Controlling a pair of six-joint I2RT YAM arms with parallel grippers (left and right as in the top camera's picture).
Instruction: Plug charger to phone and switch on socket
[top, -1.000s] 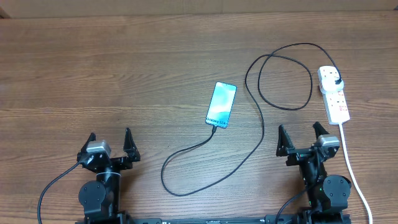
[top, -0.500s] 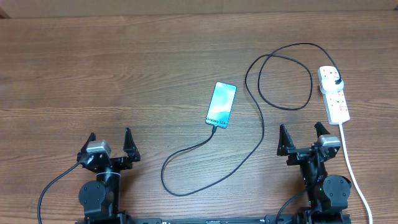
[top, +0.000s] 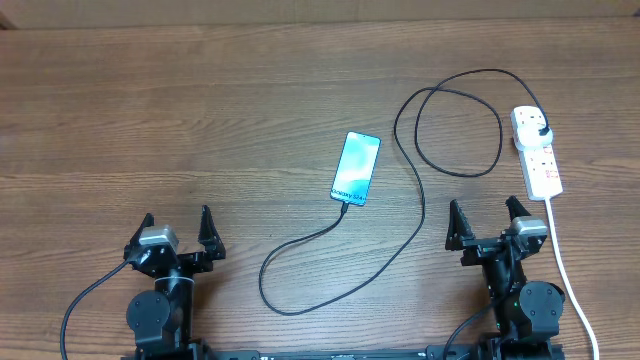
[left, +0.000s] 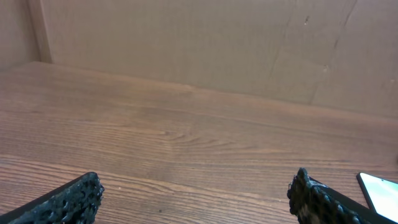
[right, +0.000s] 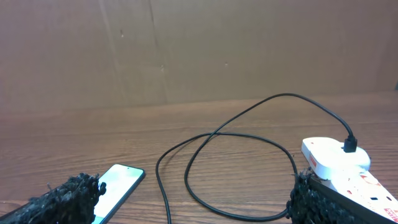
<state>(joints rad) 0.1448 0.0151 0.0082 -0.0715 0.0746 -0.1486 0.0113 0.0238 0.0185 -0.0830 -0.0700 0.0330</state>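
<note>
Wooden surface (top: 200, 100) held a slim cyan-screened phone (top: 357, 167) and looped black charger cable (top: 425, 212); my left tool (top: 178, 224) and right tool (top: 483, 214) stood wide.

The table (top: 200, 100) is showing brown wood grain with a matt, smooth finish; the wall (right: 249, 50) behind is looking like dull, flat brown board; the phone (top: 356, 167) is presenting a glossy glass-like screen; the socket (top: 537, 150) is appearing as smooth white plastic with a slight sheen; the charger (right: 350, 145) is looking like smooth black plastic or rubber; the left gripper (left: 196, 180) and right gripper (right: 194, 180) are showing coarse, pebbled matt black finger surfaces.
</note>
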